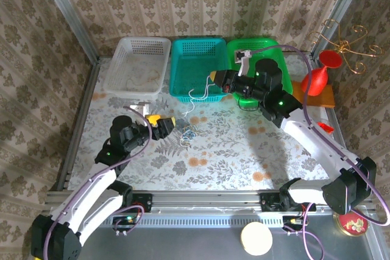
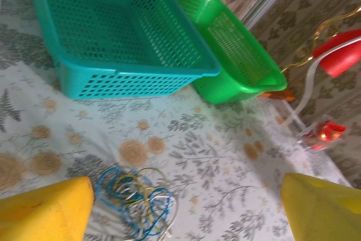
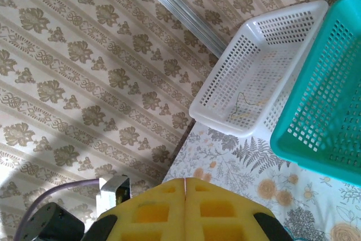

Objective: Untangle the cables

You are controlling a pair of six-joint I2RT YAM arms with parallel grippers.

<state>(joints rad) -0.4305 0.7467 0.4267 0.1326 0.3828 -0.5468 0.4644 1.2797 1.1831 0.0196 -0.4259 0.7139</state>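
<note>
Nearby, cables (image 2: 135, 198) lie on open table (image 1: 244, 150) beside the gaping, empty left pincer (image 2: 183, 213); right pincer (image 3: 185, 193) pressed shut.

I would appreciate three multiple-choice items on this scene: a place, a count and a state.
1. Where is the cable bunch relative to the teal basket? A inside it; B on the table in front of it; C behind it.
2. How many baskets are there? A two; B three; C four.
3. The left gripper is: A open; B shut; C shut on a basket.
Key: B, the bunch lies on the table short of the basket's front wall; B, white basket, teal basket, green basket; A, its fingers stand wide apart.
</note>
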